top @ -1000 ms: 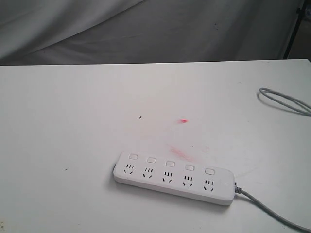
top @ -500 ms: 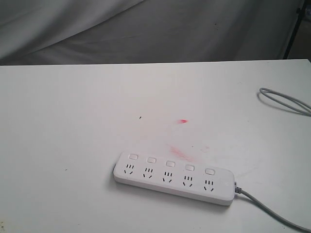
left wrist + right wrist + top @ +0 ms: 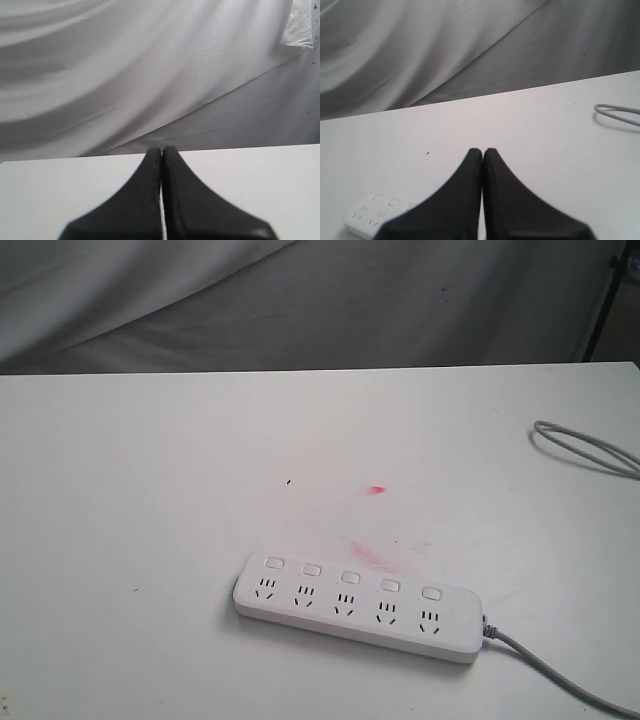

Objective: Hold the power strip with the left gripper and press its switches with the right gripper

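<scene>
Exterior view: the strip [image 3: 358,608] is lying flat on the matte white table [image 3: 150,490], around 5 o'clock from the table's middle. It is a long glossy white plastic bar with rounded ends. Five small rounded-rectangle switches [image 3: 350,576] are running in a row above five socket groups. A smooth grey cord [image 3: 560,680] is leaving its end toward 4 o'clock. A grey cable loop [image 3: 590,448] is lying well apart at 3 o'clock by the table edge. A red mark [image 3: 377,490] is sitting at 12 o'clock from the strip, with a pink smear [image 3: 370,555] just beyond the switches. Creased grey cloth [image 3: 300,300] is hanging behind. Nothing is shifting from the earlier frames; the strip and cord are keeping the same spots.

Left wrist view: the left gripper [image 3: 161,150], smooth black tapering jaws, is pressed together with nothing between, over bare table, facing the cloth.

Right wrist view: the right gripper [image 3: 483,151] is likewise pressed together and holding nothing. One rounded strip end [image 3: 365,212] is showing beside the jaws, apart from the tips.
</scene>
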{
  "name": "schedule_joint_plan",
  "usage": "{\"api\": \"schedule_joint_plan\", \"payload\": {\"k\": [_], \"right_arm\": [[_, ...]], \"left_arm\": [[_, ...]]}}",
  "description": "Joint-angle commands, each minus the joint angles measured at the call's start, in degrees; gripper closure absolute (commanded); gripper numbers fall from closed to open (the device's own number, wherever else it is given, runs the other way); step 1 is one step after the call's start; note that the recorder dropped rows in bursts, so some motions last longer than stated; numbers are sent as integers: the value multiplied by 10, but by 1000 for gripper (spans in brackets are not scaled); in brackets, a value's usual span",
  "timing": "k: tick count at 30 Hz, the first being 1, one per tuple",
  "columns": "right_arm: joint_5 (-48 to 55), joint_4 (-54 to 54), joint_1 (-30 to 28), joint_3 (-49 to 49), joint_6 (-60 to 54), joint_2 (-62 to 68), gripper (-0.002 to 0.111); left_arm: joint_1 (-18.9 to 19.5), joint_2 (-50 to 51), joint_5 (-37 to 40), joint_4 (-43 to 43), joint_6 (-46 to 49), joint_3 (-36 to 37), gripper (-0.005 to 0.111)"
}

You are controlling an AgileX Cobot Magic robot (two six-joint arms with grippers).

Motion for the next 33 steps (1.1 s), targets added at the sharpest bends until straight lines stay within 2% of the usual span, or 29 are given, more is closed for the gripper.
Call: {"api": "schedule_joint_plan", "payload": {"k": [1,22,23,26,27,30,33], "right_arm": [[-1,5,-5,2,0,-2,108],[-1,5,-5,2,0,-2,108],[-1,5,-5,2,0,-2,108],[-1,5,-5,2,0,-2,108],[-1,5,-5,2,0,-2,108],[-1,5,-5,2,0,-2,108],[-1,5,-5,2,0,-2,108]], "left_arm": [[1,-28,-13,3,-2,34,107],[1,-39,-27,46,-7,81,107],[1,-39,-25,59,-10,81,107],[1,-39,-13,191,-143,81,107],[1,-39,-6,208,-163,81,107],[1,-39,46,216,-167,81,107],[1,-39,47,216,-167,81,107]]}}
